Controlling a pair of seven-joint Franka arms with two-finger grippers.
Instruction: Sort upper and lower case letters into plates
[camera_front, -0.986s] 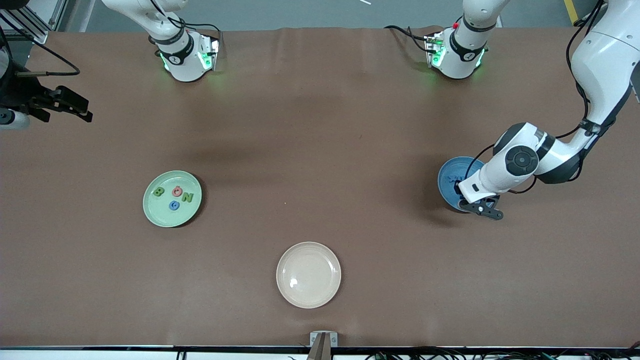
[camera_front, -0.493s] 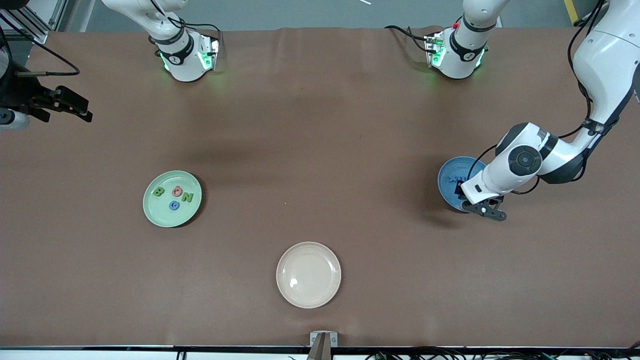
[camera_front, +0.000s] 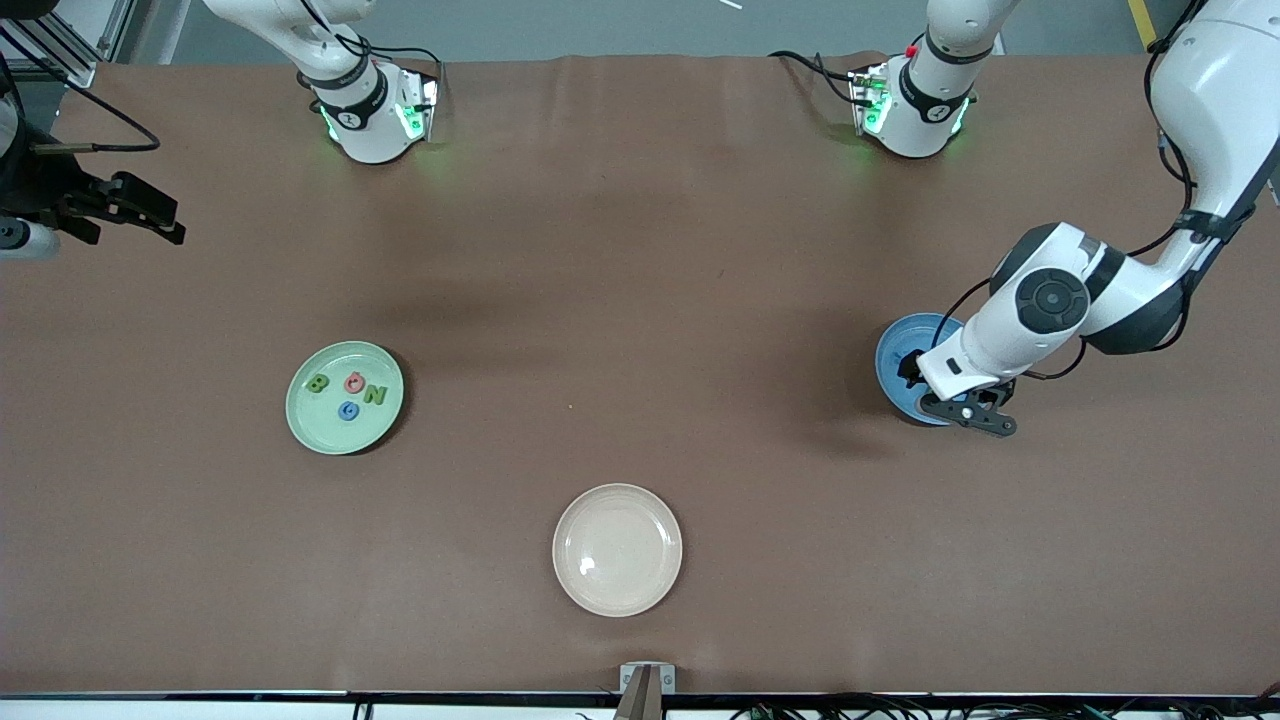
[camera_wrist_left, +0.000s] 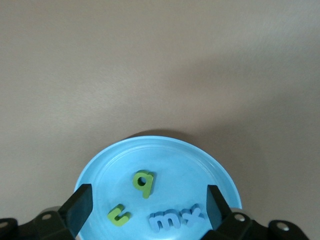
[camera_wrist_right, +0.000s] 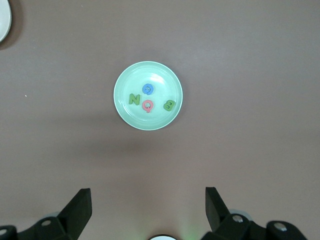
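Your left gripper (camera_front: 958, 400) hangs over the blue plate (camera_front: 897, 352) near the left arm's end of the tabletop (camera_front: 640, 300), its fingers (camera_wrist_left: 80, 206) spread wide with nothing between them. In the left wrist view that plate holds a green b (camera_wrist_left: 143, 182), a green u (camera_wrist_left: 119, 215), and a blue m (camera_wrist_left: 165, 220) touching a blue x (camera_wrist_left: 192, 216).

Your right gripper (camera_wrist_right: 147, 212) waits high up, fingers (camera_wrist_right: 80, 205) spread and empty. The pale green plate (camera_front: 310, 420) toward the right arm's end carries a green B (camera_front: 318, 383), a pink Q (camera_front: 354, 381), a green N (camera_front: 375, 394) and a blue G (camera_front: 348, 410). The cream plate (camera_front: 617, 595) sits nearest the front camera.
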